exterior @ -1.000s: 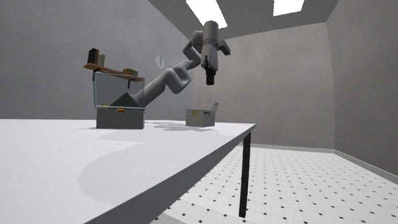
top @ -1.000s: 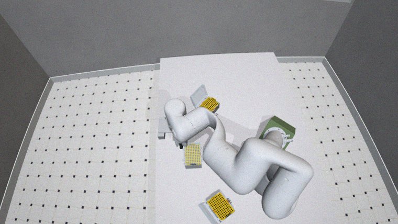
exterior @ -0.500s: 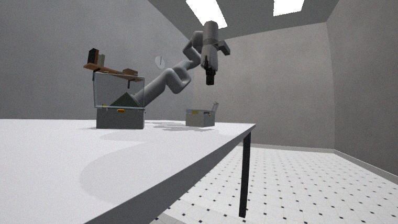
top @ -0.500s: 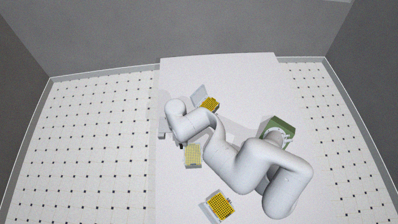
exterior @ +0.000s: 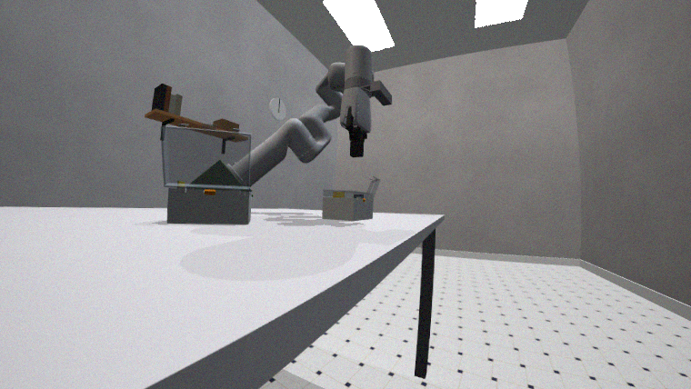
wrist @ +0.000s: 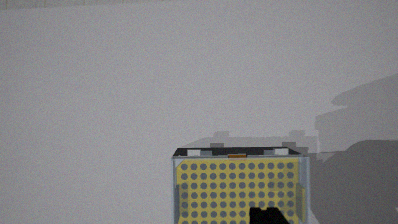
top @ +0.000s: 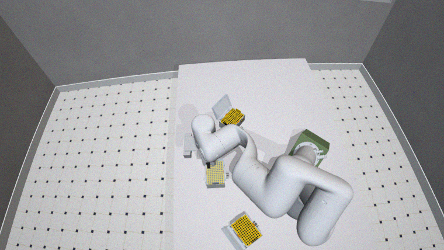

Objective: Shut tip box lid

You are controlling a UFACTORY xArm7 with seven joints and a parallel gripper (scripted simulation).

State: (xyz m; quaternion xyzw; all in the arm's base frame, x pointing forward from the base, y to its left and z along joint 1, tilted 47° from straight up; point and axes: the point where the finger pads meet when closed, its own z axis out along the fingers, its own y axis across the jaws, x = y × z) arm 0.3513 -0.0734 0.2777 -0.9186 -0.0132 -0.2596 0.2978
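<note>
Three tip boxes with yellow racks stand on the white bench; I cannot read their labels. The far box (top: 231, 116) has its lid raised. This clear lid stands upright in the side view (exterior: 207, 156). The middle box (top: 215, 173) looks paler, as if its translucent lid lies over the rack; I cannot tell if it is latched. It also shows in the side view (exterior: 346, 204) and the wrist view (wrist: 240, 190). My gripper (exterior: 356, 147) (wrist: 270, 216) is shut and empty. It points down and hangs well above the middle box, over its back part.
The green arm base (top: 309, 147) stands at the right of the bench. A grey block is part of my wrist, held up above the bench. A brown wall shelf (exterior: 193, 123) hangs behind the far box.
</note>
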